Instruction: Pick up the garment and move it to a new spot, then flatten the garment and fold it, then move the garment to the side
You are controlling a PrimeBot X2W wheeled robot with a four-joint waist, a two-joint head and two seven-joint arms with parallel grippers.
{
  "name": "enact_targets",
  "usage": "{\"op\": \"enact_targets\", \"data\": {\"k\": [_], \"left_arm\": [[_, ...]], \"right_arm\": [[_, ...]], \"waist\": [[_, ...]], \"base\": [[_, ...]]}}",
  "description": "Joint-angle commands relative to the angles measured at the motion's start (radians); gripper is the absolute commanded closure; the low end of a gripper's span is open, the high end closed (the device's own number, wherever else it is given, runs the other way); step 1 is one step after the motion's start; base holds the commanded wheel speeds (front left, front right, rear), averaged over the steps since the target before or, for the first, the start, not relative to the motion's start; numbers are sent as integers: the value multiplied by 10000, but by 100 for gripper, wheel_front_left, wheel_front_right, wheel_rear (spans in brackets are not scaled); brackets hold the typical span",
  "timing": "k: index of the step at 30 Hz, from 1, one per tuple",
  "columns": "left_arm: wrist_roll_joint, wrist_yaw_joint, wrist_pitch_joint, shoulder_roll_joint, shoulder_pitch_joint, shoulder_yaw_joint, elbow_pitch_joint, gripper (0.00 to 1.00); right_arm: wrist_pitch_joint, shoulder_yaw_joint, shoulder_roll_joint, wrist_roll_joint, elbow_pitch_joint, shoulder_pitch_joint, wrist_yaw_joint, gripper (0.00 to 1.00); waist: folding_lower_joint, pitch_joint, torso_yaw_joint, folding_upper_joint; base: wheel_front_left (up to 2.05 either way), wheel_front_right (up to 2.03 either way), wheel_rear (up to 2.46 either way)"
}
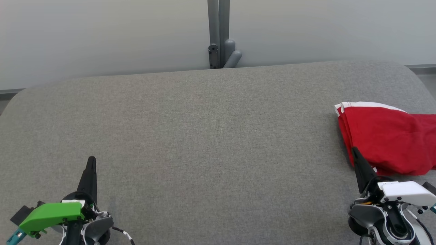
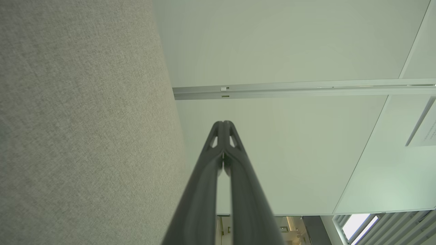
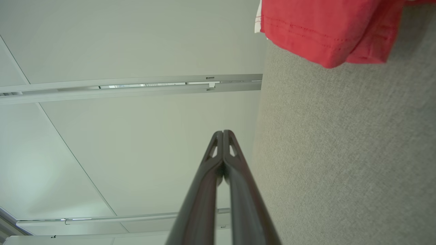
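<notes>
The garment [image 1: 385, 136] is red with a white trim, bunched at the right side of the grey fabric surface [image 1: 204, 136] and cut off by the picture's edge. Its hem [image 3: 323, 30] hangs at the top of the right wrist view. My right gripper [image 1: 354, 151] is shut, its tip over the garment's near left edge; whether it touches the cloth I cannot tell. In the right wrist view its fingertips [image 3: 223, 133] press together with nothing between them. My left gripper [image 1: 91, 160] is shut and empty at the lower left, far from the garment, its fingertips [image 2: 223, 124] closed.
A grey metal post [image 1: 219, 34] with a bracket stands behind the surface's far edge, against a pale wall. The surface's rounded corners fall away at the far left and far right. Wide bare fabric lies between the two grippers.
</notes>
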Motion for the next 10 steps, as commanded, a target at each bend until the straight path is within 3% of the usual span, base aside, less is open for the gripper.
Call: {"op": "enact_targets", "data": {"k": [1,10], "left_arm": [[67,-59,55,11,-127,57,-45,100],[70,-59,58,7,-126,59,-46,100]], "right_arm": [[16,-21,-50,60,-30,-108,4,100],[16,-21,-50,60,-30,-108,4,100]], "waist": [[0,0,0,-1],[0,0,0,-1]], "base": [[0,0,0],[0,0,0]]}}
